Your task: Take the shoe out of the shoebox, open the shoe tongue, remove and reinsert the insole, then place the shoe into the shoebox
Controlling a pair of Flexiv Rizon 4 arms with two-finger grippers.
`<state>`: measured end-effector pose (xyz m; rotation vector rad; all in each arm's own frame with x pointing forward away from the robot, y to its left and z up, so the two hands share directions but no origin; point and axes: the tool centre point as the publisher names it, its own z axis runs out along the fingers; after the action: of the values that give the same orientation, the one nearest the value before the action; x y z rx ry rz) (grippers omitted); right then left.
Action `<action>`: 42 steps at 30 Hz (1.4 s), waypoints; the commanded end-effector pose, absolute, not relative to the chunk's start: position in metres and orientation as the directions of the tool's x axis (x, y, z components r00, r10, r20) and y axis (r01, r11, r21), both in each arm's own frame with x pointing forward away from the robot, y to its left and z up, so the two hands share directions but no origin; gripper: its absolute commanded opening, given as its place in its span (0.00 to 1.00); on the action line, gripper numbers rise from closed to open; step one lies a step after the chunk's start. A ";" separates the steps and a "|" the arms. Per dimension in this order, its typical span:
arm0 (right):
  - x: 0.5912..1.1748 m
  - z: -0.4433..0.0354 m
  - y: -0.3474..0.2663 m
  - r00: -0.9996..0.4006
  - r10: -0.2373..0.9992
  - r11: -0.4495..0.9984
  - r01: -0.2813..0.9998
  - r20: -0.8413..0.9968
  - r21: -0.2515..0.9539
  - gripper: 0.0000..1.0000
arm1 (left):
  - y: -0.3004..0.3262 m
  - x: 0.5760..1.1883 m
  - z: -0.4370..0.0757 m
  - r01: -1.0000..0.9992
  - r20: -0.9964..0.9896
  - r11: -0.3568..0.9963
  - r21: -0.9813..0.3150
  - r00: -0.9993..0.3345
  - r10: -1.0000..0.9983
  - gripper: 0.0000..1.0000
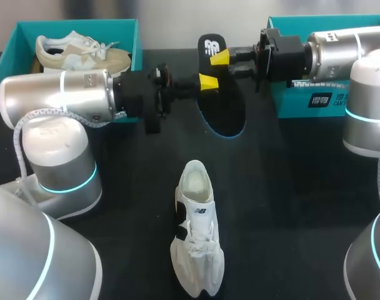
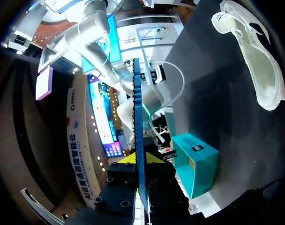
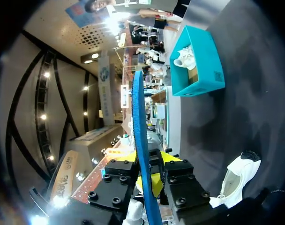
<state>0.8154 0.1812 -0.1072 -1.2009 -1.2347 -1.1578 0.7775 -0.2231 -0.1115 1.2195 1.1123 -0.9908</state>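
From both wrists I only get the insole (image 2: 139,117) edge-on, so its faces are hidden. Overhead, my right arm (image 1: 340,53) covers most of the right shoebox (image 1: 287,103), and my left arm (image 1: 59,94) blocks the near wall of the left shoebox (image 1: 77,25).

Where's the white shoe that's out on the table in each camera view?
Head view: white shoe lies on the table, nearer the camera than the insole.
Left wrist view: on the table, ahead and to the side of the left claw.
Right wrist view: on the table, close beside the right claw.
Shared landmark: the insole, gripped by both claws.
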 end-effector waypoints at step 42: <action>0.783 -0.113 0.136 0.017 0.035 -0.023 1.000 0.999 -0.016 1.00 | -0.135 0.754 -0.076 0.101 -0.106 -0.036 -0.994 -0.982 0.154 0.00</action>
<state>0.7830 0.1347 -0.1129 -1.2563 -1.2122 -1.1978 0.7512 -0.1426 -0.0798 0.6517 1.8053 -1.6430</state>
